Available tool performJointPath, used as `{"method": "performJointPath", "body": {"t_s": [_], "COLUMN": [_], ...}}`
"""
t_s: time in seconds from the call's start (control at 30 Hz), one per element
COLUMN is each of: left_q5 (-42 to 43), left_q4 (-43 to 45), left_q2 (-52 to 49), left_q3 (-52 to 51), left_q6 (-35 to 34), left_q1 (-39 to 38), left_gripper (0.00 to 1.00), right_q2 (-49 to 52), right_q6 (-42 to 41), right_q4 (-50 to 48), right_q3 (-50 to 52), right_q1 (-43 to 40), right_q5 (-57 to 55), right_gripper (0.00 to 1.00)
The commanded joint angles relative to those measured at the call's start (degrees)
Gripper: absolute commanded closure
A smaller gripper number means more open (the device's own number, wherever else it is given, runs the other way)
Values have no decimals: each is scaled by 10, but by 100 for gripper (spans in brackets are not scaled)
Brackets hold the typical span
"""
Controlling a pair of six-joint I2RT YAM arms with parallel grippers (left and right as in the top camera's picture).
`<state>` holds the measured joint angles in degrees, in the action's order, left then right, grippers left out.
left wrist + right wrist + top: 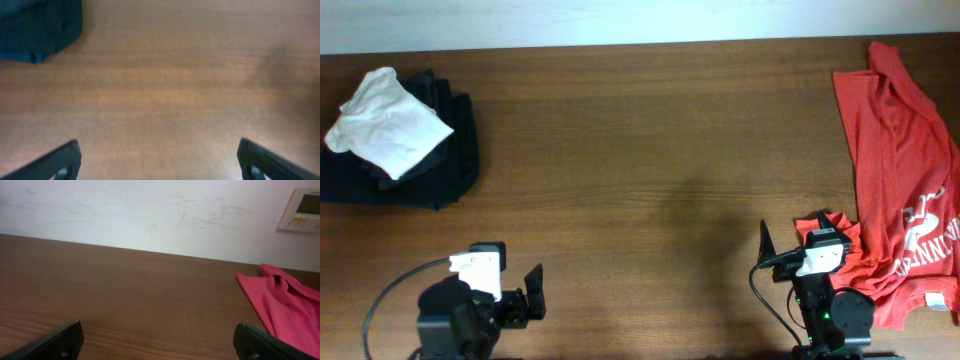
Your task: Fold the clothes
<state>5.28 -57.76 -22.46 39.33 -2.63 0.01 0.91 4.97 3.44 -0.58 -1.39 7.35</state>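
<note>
Geometry for the next grab: red shirt (900, 150) lies unfolded along the right edge of the table (640, 150), with its long axis running far-to-near and its white lettering (930, 240) at the near end. Right gripper (159, 330) is released, jaws wide, nothing in them. The shirt sits to its right and ahead, and the near-left hem bunches up just beside that arm's wrist. I can't tell from overhead whether cloth and arm touch. In the right wrist view the fingers point at bare wood, with the shirt off at the right margin.

Left gripper (159, 150) is also spread and empty, over bare table, well apart from the red shirt. White shirt (385, 125) is bundled on top of a dark pile of clothes (450, 150) at the far-left corner, ahead of the left arm and to its left.

Judgement: the right arm is clearly nearer the red shirt. It needs to swing right to reach the hem, and the left arm would have to cross most of the table to help.
</note>
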Motion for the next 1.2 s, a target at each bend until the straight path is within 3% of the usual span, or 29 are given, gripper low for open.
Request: {"method": "performJointPath", "body": {"t_s": [0.0, 0.23, 0.43, 0.57, 0.63, 1.17], "left_q5": [-33, -53, -50, -68, -65, -61], "left_q4": [94, 329, 588, 585, 527, 530], "left_q2": [73, 182, 223, 222, 222, 222], "left_q3": [-106, -280, -390, -388, -388, -388], "left_q6": [-3, -3, -3, 18, 19, 18], "left_q1": [-5, -28, -30, -30, -30, -30], "left_gripper": [1, 1, 1, 1, 1, 1], "right_q2": [-6, -6, -6, -6, -6, -6], "right_q6": [4, 4, 4, 4, 4, 4], "right_q4": [4, 4, 4, 4, 4, 4], "right_q3": [3, 3, 3, 3, 3, 3], "right_q1": [4, 4, 4, 4, 4, 4], "right_q5": [-3, -3, -3, -3, -3, -3], "right_gripper": [1, 1, 1, 1, 1, 1]}}
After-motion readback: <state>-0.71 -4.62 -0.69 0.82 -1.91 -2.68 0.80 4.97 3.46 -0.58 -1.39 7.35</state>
